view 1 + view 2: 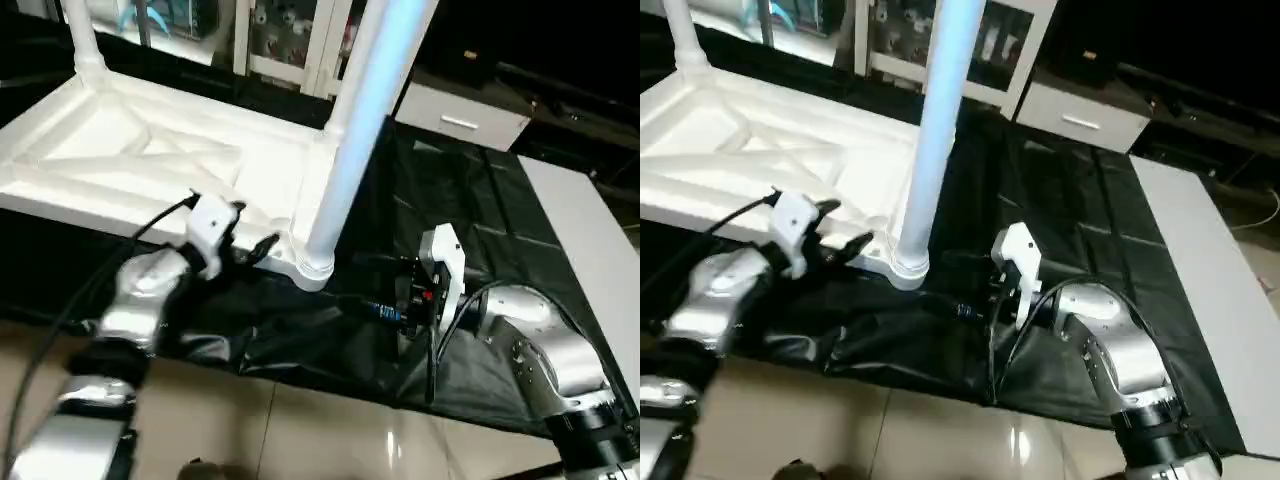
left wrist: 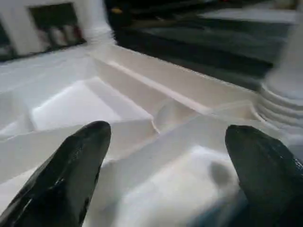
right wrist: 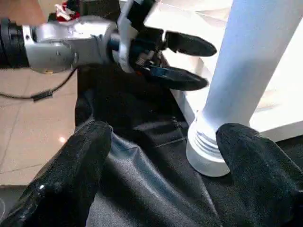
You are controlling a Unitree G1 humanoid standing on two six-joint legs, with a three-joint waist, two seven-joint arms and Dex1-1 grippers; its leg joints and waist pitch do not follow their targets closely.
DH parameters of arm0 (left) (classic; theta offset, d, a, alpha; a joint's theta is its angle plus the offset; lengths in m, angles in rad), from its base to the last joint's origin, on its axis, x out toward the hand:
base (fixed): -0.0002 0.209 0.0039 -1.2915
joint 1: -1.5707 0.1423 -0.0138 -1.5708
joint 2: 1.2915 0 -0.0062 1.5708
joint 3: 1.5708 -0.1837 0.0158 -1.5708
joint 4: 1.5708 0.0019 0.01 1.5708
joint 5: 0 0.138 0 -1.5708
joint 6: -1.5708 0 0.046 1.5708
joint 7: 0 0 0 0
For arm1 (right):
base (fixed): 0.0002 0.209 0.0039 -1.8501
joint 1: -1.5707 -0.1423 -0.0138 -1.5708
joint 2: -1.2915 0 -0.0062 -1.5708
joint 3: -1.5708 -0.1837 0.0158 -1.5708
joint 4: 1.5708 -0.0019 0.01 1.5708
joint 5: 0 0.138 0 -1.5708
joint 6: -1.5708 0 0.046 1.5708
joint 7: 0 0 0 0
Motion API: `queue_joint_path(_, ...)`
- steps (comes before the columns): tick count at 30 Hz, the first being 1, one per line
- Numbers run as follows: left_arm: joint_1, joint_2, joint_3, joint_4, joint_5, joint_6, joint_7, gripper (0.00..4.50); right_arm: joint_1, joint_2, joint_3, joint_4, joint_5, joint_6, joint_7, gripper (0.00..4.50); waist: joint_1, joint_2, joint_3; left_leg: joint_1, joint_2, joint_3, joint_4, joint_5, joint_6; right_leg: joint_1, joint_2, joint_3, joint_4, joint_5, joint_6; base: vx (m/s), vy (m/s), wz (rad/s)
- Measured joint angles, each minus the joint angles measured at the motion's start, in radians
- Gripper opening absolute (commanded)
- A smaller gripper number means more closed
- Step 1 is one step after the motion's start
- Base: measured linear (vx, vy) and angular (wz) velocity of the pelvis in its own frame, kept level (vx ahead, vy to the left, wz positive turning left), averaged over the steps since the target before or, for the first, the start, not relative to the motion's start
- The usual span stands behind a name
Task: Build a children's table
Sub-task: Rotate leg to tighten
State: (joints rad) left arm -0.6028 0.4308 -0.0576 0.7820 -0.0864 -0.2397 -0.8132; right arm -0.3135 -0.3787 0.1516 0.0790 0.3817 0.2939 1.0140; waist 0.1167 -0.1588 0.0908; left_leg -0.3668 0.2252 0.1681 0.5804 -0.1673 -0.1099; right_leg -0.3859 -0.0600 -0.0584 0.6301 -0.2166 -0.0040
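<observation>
Silver forearms filled the foreground of the head views, above a glossy beige tiled floor [image 1: 330, 430]. Beyond them stood the work table [image 1: 470, 230], draped in crinkled black sheeting that bunched and hung over its near edge. A grey-white surface [image 1: 590, 240] adjoined it on the robot's right. At the rear of the room were white cabinets with glass doors [image 1: 890, 40] and a white drawer unit [image 1: 460, 115].

The tabletop [image 1: 130, 160] lay underside up on the sheeting, X-ribs exposed. A leg [image 1: 355, 130] stood upright in its near corner socket; another leg [image 1: 80, 35] rose from a far corner.

The left gripper [image 1: 262, 248] was positioned at the tabletop's near rim, just beside the seated leg, fingers [image 2: 71, 170] spread wide and holding nothing. The right gripper [image 1: 375, 310] hovered low over the sheeting, pointed at the leg's base, fingers [image 3: 71, 179] likewise wide apart and empty. Black cables trailed from both wrists.

No legible writing was observed.
</observation>
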Motion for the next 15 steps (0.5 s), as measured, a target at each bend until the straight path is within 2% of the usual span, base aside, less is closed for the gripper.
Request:
queue_joint_path(3,0.0,0.016,-0.022,-0.001,-0.017,0.04,-0.113,4.39,0.007,-0.008,0.0,0.009,-0.005,-0.017,-0.003,3.96,0.016,0.033,0.007,-0.001,0.0,0.001,0.0,0.0,0.0,0.0,0.0,0.0,0.0,0.0,0.0,0.0,0.0,0.0)
queue_joint_path(4,-0.002,0.022,-0.033,-0.005,-0.019,0.051,-0.151,4.39,0.01,-0.016,-0.001,0.009,-0.006,-0.022,-0.003,3.96,0.021,0.046,0.005,0.0,0.0,0.001,0.0,0.0,0.0,0.0,0.0,0.0,0.0,0.0,0.0,0.0,0.0,0.0)
queue_joint_path(6,-0.012,0.031,-0.049,-0.043,-0.032,0.105,-0.221,4.39,0.026,-0.025,-0.019,-0.001,-0.004,-0.023,-0.004,3.96,0.03,0.066,0.002,0.0,0.0,0.001,-0.001,0.0,0.0,0.0,0.0,-0.001,0.002,-0.001,-0.002,0.0,0.0,0.0)
queue_joint_path(9,-0.041,0.033,-0.079,-0.06,-0.023,0.101,-0.272,4.39,0.04,-0.029,-0.043,-0.026,0.003,-0.019,-0.012,3.96,0.032,0.079,-0.002,0.001,0.0,0.001,-0.001,0.0,0.0,0.0,0.0,-0.001,0.004,-0.002,-0.003,0.0,0.0,0.0)
queue_joint_path(11,-0.055,0.029,-0.088,-0.06,-0.02,0.089,-0.295,4.39,0.04,-0.034,-0.049,-0.048,0.011,-0.019,-0.015,3.96,0.031,0.083,-0.003,0.002,0.0,0.001,0.0,0.001,-0.001,0.0,0.0,-0.001,0.007,-0.002,-0.003,0.0,0.0,0.0)
queue_joint_path(15,-0.062,0.032,-0.103,-0.11,-0.039,0.152,-0.39,4.39,0.077,-0.081,-0.05,-0.085,0.014,-0.018,0.002,3.96,0.027,0.087,-0.003,0.003,0.0,0.001,0.003,0.001,-0.001,0.0,-0.001,0.0,0.01,-0.002,-0.003,0.0,0.0,0.0)
